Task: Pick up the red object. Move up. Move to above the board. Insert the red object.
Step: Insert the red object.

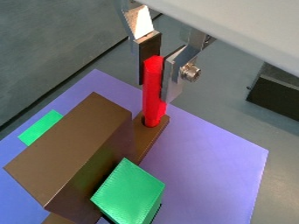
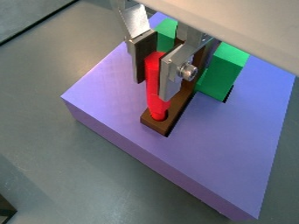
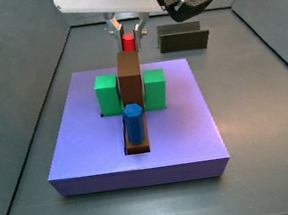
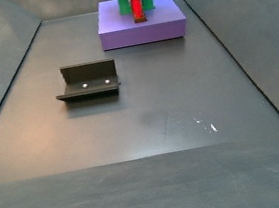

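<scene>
Gripping smooth red object | tool | matte lavender board

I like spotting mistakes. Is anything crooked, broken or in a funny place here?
Nothing stands out. The red object stands upright between the gripper fingers, its lower end in the brown block on the board. The blue peg also stands upright, and the fixture sits apart on the floor.

Crowded board, open floor

The gripper stands over the board, its plates close around the red peg; green blocks, the brown block and the blue peg crowd the middle. The floor around the fixture lies free.
</scene>
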Tool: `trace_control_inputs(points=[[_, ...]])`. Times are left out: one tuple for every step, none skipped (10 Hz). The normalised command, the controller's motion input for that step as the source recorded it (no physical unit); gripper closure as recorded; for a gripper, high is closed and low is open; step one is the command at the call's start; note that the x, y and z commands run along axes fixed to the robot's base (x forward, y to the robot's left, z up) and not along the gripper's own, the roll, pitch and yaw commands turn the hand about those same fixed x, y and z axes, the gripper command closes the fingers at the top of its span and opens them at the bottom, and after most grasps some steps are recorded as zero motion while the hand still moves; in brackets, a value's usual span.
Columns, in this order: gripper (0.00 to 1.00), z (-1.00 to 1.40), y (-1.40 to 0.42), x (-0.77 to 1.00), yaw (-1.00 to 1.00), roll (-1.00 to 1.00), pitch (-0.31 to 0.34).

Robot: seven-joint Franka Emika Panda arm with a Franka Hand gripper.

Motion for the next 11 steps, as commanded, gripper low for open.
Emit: trace_control_inputs(points=[[1.0, -0.11, 0.0, 0.03, -0.05, 0.23, 0.056], [1.0, -0.01, -0.08, 0.16, 0.0, 0.31, 0.083], [1.0, 0.0, -0.15, 0.18, 0.0, 0.35, 0.091], [1.0, -0.03, -0.11, 0.16, 0.0, 0.32, 0.08], [1.0, -0.1, -0.07, 0.17, -0.04, 0.26, 0.043], [1.0, -0.18, 0.0, 0.14, -0.11, 0.19, 0.013], [1.0, -0.25, 0.0, 0.01, -0.15, 0.15, 0.001], [1.0, -0.25, 0.06, 0.0, -0.15, 0.14, 0.026], [1.0, -0.08, 0.11, -0.03, -0.21, 0.18, 0.079], [1.0, -0.01, 0.07, -0.11, -0.34, 0.19, 0.093], [1.0, 0.0, 0.04, -0.11, -0.38, 0.17, 0.101]])
